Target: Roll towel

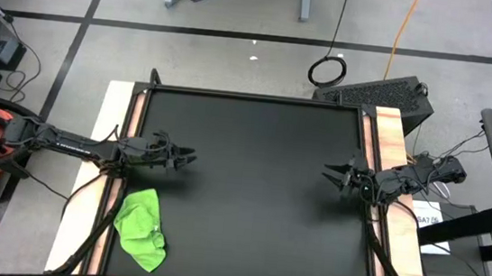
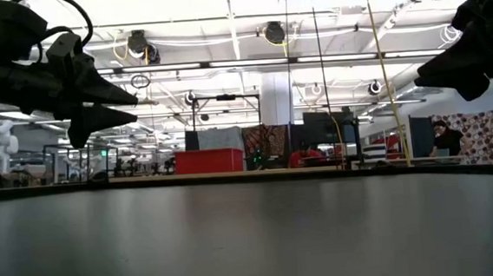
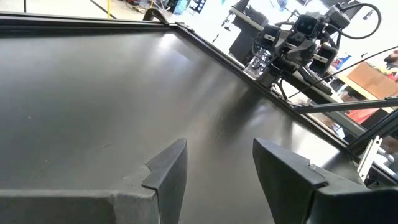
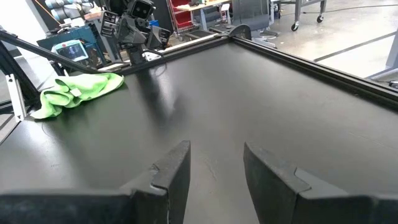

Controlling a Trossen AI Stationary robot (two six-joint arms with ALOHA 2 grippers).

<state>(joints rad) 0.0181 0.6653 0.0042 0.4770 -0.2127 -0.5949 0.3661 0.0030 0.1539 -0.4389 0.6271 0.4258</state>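
Lying crumpled at the table's [image 1: 257, 112] near left corner, the towel [image 1: 141, 228] runs lengthwise front-to-back just beside the left end effector [image 1: 188, 159], far from the right end effector [image 1: 329, 173], both parted and empty.

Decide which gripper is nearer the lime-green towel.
Left. The left gripper hovers just beyond the towel on its side of the mat; the right gripper is across the mat.

Towel [image 1: 141, 228] plain lime-green, table mat [image 1: 250, 193] plain black, both claws dark
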